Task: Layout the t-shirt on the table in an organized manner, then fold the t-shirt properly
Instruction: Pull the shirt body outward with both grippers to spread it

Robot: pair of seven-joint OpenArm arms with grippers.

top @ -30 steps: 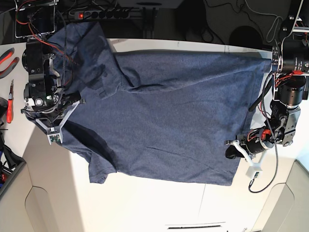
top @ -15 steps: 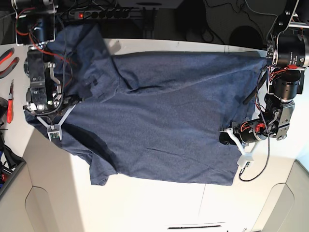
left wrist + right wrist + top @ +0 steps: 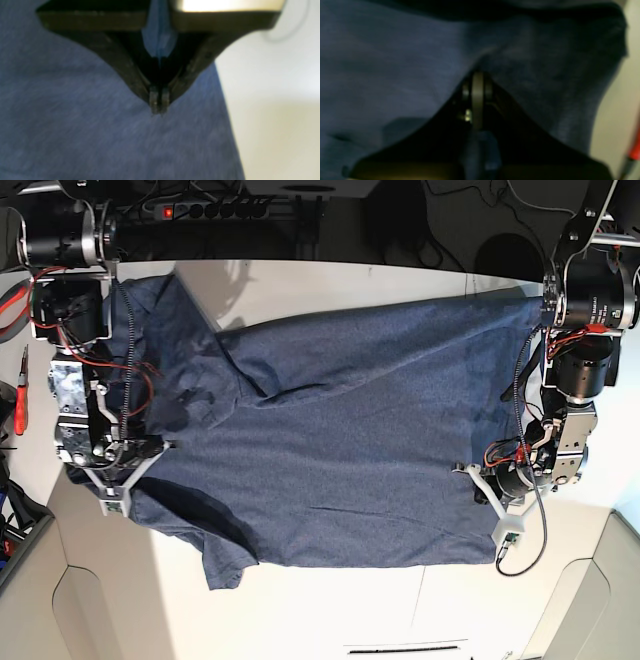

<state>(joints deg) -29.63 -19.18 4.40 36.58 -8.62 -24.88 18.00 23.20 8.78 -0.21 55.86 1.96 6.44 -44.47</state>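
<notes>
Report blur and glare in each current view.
Left wrist view: dark navy fabric t-shirt soft and out of focus, bright glare on the gripper's upper right part; right wrist view: dim and blurred, black gripper sunk in shadow; base view: sharper, white tabletop brightly lit.

The white tabletop [image 3: 310,615] lies open in front of the navy shirt [image 3: 340,450].

From my remote station I observe a white table [image 3: 320,620], its thin seam emerging beyond the t-shirt's lower edge; the dark blue t-shirt [image 3: 350,450] lies spread, partly rumpled, with a red-handled tool [image 3: 20,408] beside it.
</notes>
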